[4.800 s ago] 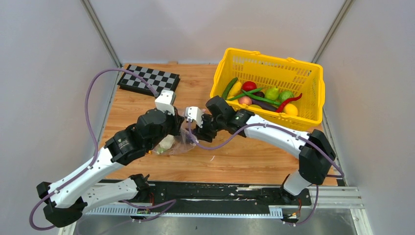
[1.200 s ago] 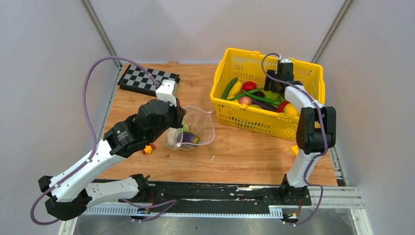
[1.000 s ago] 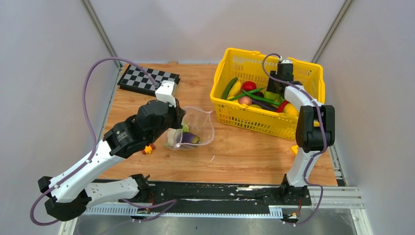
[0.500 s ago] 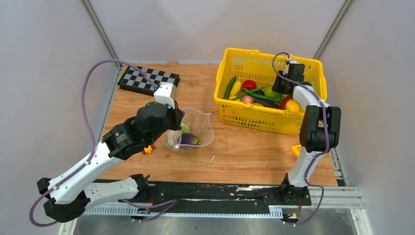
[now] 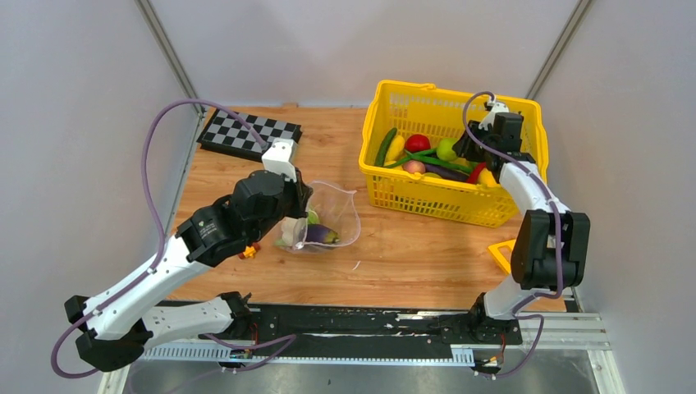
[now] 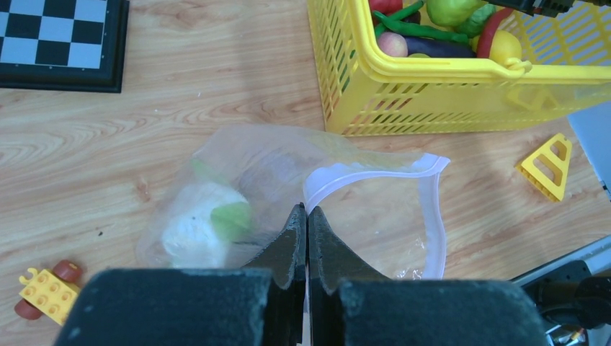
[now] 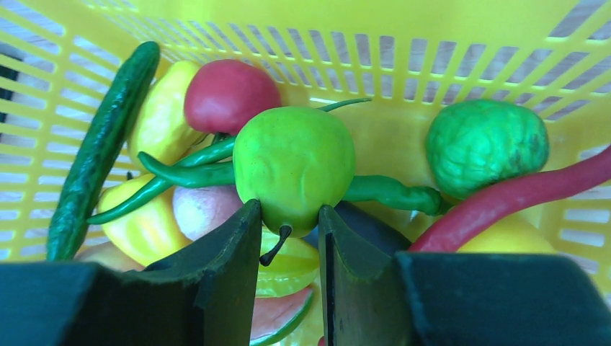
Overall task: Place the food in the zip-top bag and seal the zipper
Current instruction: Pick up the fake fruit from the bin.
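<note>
The zip-top bag (image 5: pixel 335 212) lies open on the table with a purple eggplant (image 5: pixel 320 234) and a pale green-white piece (image 6: pixel 205 227) inside. My left gripper (image 6: pixel 307 210) is shut on the bag's rim, beside the pale zipper (image 6: pixel 434 216) strip that loops round the mouth. My right gripper (image 7: pixel 288 216) reaches into the yellow basket (image 5: pixel 435 201) and is shut on a round green fruit (image 7: pixel 294 166), its stem hanging between the fingers. More food lies under it: a red round piece (image 7: pixel 230 94), a long green cucumber (image 7: pixel 101 151), a red chili (image 7: pixel 504 202), a bumpy green piece (image 7: pixel 486 148).
A chessboard (image 5: pixel 250 134) sits at the back left. An orange toy block (image 5: pixel 246 251) lies by the left arm. A yellow triangle piece (image 5: pixel 502 254) rests near the right arm's elbow. The basket's rim (image 6: pixel 432 72) stands just beyond the bag.
My right gripper closed on the green fruit and shifted right inside the basket, which slid slightly right. The left gripper kept its hold on the bag rim.
</note>
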You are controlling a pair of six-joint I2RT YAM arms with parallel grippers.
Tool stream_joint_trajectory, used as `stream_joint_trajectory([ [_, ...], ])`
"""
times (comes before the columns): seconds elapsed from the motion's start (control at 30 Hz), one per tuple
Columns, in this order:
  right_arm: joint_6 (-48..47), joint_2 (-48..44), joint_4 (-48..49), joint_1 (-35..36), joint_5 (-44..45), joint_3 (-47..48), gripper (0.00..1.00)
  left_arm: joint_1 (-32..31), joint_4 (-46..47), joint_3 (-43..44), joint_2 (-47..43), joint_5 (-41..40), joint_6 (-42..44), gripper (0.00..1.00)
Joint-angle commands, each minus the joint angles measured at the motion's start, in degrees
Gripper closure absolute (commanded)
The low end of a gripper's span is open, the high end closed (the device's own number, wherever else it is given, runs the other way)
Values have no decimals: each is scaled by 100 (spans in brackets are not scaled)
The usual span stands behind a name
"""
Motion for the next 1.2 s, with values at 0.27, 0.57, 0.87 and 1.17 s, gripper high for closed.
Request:
stream_joint_trajectory([
  [0.27, 340, -1112, 507, -1, -1297, -244, 82, 6, 270, -110, -41, 61, -121, 100],
  [0.57, 692, -1793, 615, -1, -2480, -224, 82, 6, 409, -126, 124, 320, -118, 100],
  [0.87, 1481, -2078, 1327, 85, -4474, -26, 83, 6, 637, -192, 249, 432, -131, 100],
  [1.17, 648, -2364, 667, 1401, -5232, 332, 82, 12, 768, -159, 374, 259, -277, 100],
])
